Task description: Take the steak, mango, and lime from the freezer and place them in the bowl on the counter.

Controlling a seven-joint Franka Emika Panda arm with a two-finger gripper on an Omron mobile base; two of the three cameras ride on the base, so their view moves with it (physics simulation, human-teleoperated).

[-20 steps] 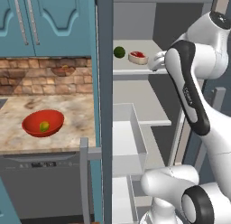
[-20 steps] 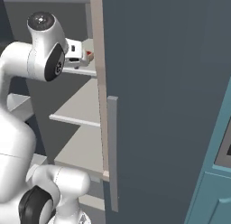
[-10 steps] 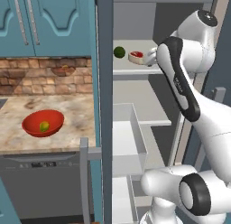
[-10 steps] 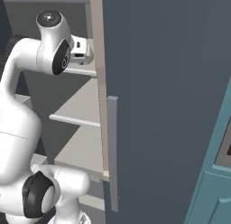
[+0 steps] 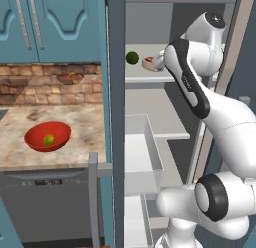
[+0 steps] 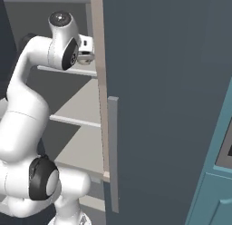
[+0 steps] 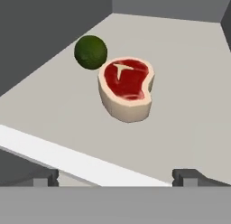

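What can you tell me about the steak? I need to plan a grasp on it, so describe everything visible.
The steak is a thick, kidney-shaped slab, red on top with a pale T-shaped fat mark and a pale rim and sides. It lies flat on the light grey shelf in the freezer, with the lime close beside it, possibly touching. The open gripper hangs short of it, not touching.

Upper freezer shelf [image 5: 150,78]: light grey, flat. Carries the lime [image 5: 132,57] and the steak [image 5: 149,62], both resting directly on it. In the hand view the lime [image 7: 90,52] sits just beside the steak [image 7: 127,87], up and left of it; can't tell if they touch. Steak lies flat, red face up, pale rim around it.

Surface [image 5: 20,154]: beige marbled stone. Red bowl [image 5: 40,132] stands on it, with the mango [image 5: 49,140] inside.
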